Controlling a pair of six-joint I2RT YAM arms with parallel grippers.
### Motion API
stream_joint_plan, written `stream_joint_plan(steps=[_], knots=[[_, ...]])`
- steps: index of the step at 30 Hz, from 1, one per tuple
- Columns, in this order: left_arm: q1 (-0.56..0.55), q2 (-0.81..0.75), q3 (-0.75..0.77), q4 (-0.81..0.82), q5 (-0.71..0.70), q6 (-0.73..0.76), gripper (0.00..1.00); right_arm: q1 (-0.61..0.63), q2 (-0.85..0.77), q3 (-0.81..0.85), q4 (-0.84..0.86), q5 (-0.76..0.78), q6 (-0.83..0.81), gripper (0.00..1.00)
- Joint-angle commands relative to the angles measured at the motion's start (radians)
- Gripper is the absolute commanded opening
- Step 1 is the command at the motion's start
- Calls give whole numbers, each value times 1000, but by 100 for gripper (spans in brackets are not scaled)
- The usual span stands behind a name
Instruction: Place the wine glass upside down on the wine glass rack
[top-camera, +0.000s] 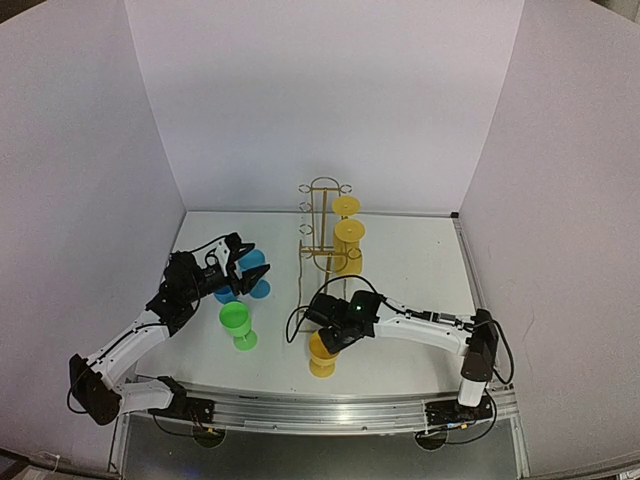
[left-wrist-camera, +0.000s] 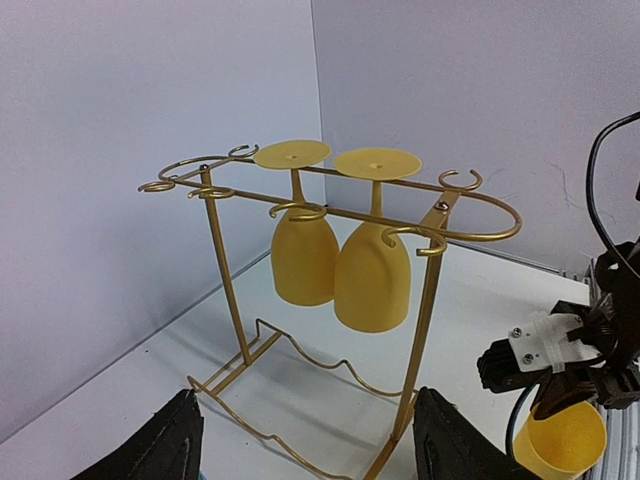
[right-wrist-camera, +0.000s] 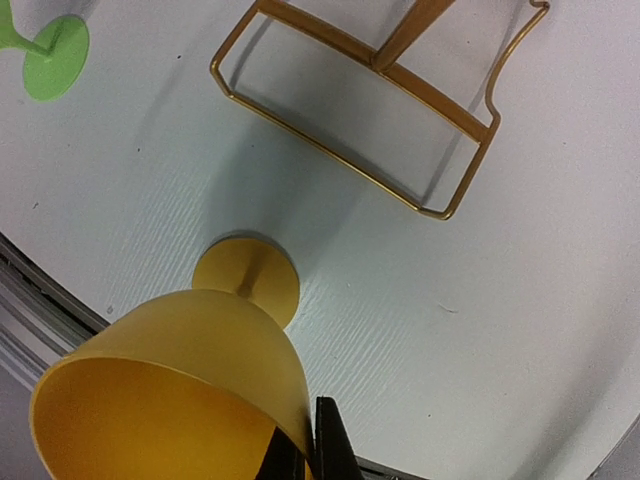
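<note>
1. The right gripper (right-wrist-camera: 305, 452) is pinched onto the rim of the wine glass (right-wrist-camera: 170, 390), a plain yellow one; one dark finger (right-wrist-camera: 328, 440) shows against the outside of the bowl wall; the other is inside the bowl.
2. The wine glass sits mouth-up directly under that gripper, its round foot down at the table (right-wrist-camera: 480, 330); whether the foot actually bears on the surface cannot be told; in the top view it is near the front edge, a little right of centre.
3. The left gripper (left-wrist-camera: 310, 450) is spread wide with nothing between its fingers; it faces the rack from the left side of the table.
4. A green glass (top-camera: 238, 326) stands upright between the two grippers, well apart from the wine glass; a blue glass (top-camera: 252, 276) lies just beside the left gripper.
5. The wine glass rack (top-camera: 322, 225) stands upright beyond the wine glass, toward the back wall (top-camera: 320, 100); the near end of its rectangular base is close to the glass's foot but apart from it.
6. Two hung yellow glasses (left-wrist-camera: 305, 255) are upside down on the rack, stems through its ring loops, feet resting on top, bowls side by side and almost touching; in the top view they are on the rack's right side.
</note>
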Motion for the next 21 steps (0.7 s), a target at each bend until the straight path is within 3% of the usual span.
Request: stream_joint_plan(steps=[1, 8, 13, 18, 21], knots=[[0, -8, 55, -21, -61, -16, 72, 2, -72, 51, 31, -73, -65, 0], [10, -24, 158, -55, -217, -100, 73, 2, -308, 68, 357, -225, -225, 0], [26, -24, 243, -32, -517, -106, 75, 2, -392, 119, 472, -210, -331, 0], [55, -4, 325, 19, -657, -110, 77, 2, -423, 146, 632, -35, -490, 0], [57, 8, 370, 21, -660, -156, 79, 2, -446, 74, 910, 115, -708, 0]])
